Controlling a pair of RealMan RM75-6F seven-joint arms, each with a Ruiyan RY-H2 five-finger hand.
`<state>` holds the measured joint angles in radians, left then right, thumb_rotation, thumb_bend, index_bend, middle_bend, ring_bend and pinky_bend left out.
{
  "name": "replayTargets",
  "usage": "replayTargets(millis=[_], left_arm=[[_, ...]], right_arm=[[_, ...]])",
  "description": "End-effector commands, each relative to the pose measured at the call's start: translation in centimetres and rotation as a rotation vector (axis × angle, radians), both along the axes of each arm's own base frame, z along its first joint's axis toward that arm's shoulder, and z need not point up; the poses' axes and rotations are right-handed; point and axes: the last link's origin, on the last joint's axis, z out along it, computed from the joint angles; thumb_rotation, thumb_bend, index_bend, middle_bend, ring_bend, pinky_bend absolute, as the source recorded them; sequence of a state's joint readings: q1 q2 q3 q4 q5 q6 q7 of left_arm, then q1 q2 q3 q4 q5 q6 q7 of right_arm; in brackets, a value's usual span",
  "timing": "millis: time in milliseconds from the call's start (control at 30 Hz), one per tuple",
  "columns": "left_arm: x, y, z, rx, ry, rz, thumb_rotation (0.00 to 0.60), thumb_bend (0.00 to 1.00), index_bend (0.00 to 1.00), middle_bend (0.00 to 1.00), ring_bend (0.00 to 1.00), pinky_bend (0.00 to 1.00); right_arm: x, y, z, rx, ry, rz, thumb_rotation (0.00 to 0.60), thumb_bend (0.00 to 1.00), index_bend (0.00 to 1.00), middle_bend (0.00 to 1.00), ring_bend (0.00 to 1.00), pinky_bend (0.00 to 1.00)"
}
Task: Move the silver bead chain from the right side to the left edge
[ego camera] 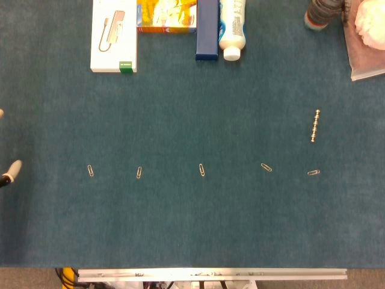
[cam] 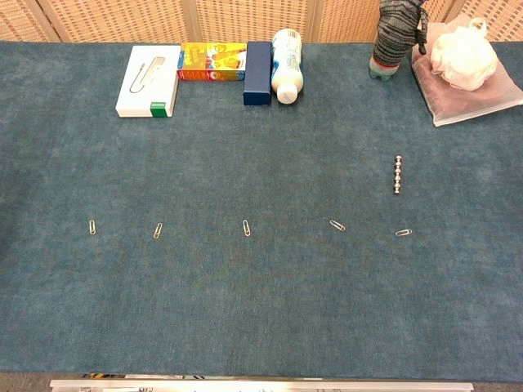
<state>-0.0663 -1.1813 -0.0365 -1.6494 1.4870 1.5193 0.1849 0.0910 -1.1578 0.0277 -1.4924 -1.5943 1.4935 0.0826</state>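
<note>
My worktop (cam: pixel 245 310) is covered in dark teal felt. On its right side lies the silver bead chain (cam: pixel 398 175), stretched straight, running away from me. Just nearer than it, five paper clips (cam: pixel 246 228) sit in a loose row across the cloth, well apart from one another. Along the far edge rest a white box (cam: pixel 147 82), a colourful carton (cam: pixel 212 61), a blue box (cam: pixel 257 73), a white bottle (cam: pixel 286 55) on its side, a striped object (cam: pixel 395 41) and a plastic bag (cam: pixel 464 69).
</note>
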Motion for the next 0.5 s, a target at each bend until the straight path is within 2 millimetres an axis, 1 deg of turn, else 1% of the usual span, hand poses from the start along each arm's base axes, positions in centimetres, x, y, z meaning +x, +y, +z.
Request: replayTargets(millis=[33, 167, 300, 500], left_arm=[[-0.2, 0.1, -0.4, -0.007, -0.008, 0.008, 0.6, 0.18, 0.21, 0.2, 0.11, 0.19], [-0.6, 0.3, -0.6, -0.014, -0.012, 0.021, 0.6, 0.18, 0.22, 0.23, 0.14, 0.22], [-0.6, 0.5, -0.8, -0.01, -0.018, 0.024, 0.6, 0.18, 0.23, 0.24, 0.15, 0.24], [-1.0, 0.3, -0.8, -0.019, -0.012, 0.04, 0.6, 0.18, 0.24, 0.25, 0.16, 0.27]], right_arm=[[-0.2, 0.1, -0.1, 0.003, -0.001, -0.003, 0.6, 0.0, 0.12, 0.19, 0.17, 0.3], [-0.4, -0.1, -0.1, 0.017, -0.004, -0.015, 0.6, 0.0, 0.12, 0.19, 0.17, 0.3], [-0.1, -0.7, 0.0, 0.02, -0.009, 0.009, 0.6, 0.0, 0.13, 0.19, 0.17, 0.3], [0.5, -2.3, -0.2, 0.065, 0.011, 0.044, 0.6, 0.0, 0.22, 0.2, 0.17, 0.3]])
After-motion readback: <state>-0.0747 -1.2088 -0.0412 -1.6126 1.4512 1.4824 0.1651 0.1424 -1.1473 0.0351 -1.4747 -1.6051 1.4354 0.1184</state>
